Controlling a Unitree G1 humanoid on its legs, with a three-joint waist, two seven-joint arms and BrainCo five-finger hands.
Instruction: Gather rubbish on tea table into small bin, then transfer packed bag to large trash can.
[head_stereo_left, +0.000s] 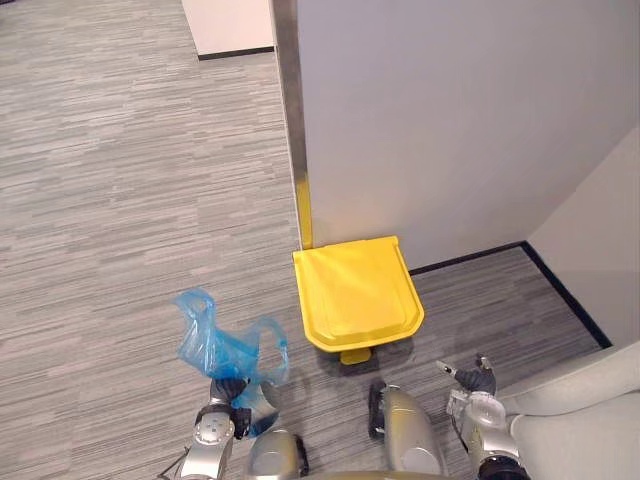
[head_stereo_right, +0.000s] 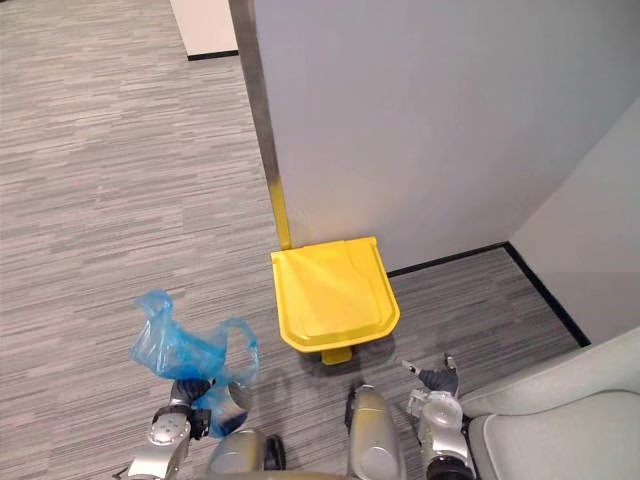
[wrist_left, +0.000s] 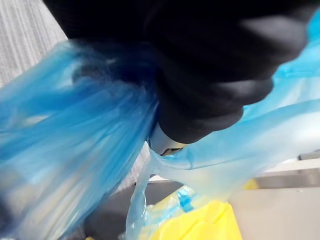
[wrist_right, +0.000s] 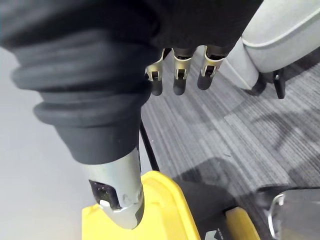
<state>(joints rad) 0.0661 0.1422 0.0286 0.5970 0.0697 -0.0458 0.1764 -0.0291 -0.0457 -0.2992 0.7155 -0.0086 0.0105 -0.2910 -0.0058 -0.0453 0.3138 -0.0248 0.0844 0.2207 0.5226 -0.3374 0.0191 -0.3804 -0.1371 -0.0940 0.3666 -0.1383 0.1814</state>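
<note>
Near yellow bin (head_stereo_left: 355, 290), left hand (head_stereo_left: 228, 391) tight around blue bag (head_stereo_left: 222, 350), grip mostly behind plastic; right hand (head_stereo_left: 476, 380) slack.

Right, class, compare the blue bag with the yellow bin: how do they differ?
The blue bag is thin, see-through and crumpled; the yellow bin is rigid and opaque. The bag is gripped in the left hand; the bin stands closed on the carpet against the wall. Both are close ahead of the robot.

No legible text, label or number anywhere; yellow bin lid (head_stereo_left: 355, 290), blue bag (head_stereo_left: 225, 350) unmarked.
</note>
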